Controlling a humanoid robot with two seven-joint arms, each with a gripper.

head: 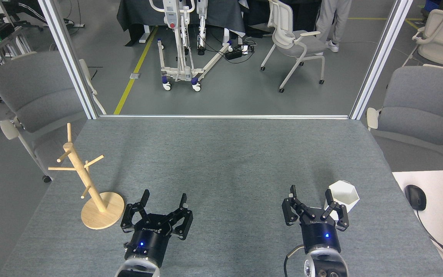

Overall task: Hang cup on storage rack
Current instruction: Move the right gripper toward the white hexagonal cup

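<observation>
The cup (345, 195), a small white faceted mug, stands upright on the grey table near its right side. My right gripper (310, 192) is open just left of it, its right finger close beside the cup's left side, holding nothing. The storage rack (80, 169), a light wooden mug tree with angled pegs on a round base, stands at the table's left front, leaning in this view. Just right of its base my left gripper (164, 197) is open and empty.
The grey felt table (221, 161) ends at a metal frame rail at the back. Grey chairs (37, 96) stand off both sides. A white desk with a mouse (415, 197) and keyboard adjoins the right edge.
</observation>
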